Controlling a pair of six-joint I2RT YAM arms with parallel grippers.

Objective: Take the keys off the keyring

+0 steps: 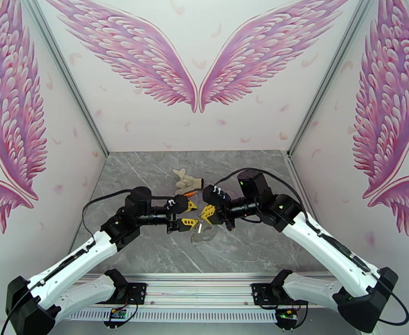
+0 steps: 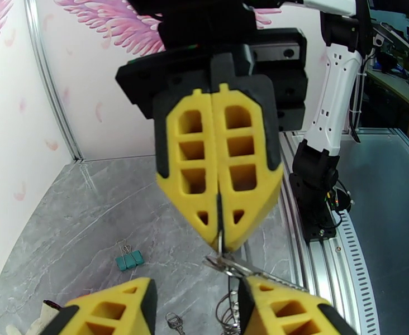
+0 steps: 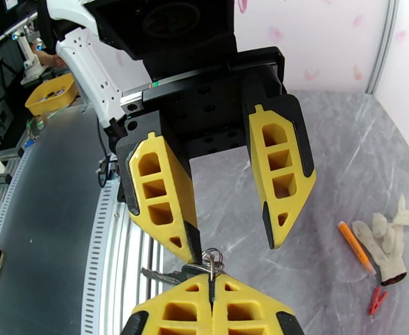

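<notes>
Keys (image 3: 162, 274): a small grey bunch, hanging in the air above the tabletop (image 1: 249, 252) and dangling toward 6 o'clock in the overhead view. The right hand (image 2: 220, 237) is pressing its fingers together, pinching the bunch at its top. The left hand (image 3: 232, 247) is facing it with fingers spread, one tip touching the bunch. The keys are hanging at 3 o'clock from the left hand overhead. The left is the nearer free hand and is probably needing to close on one key.

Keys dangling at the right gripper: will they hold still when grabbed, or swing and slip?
Likely to swing and twist: the keys hang loose from a thin ring pinched in the shut right gripper. Probably slippery and hard to pinch, being small, flat bare metal.
</notes>
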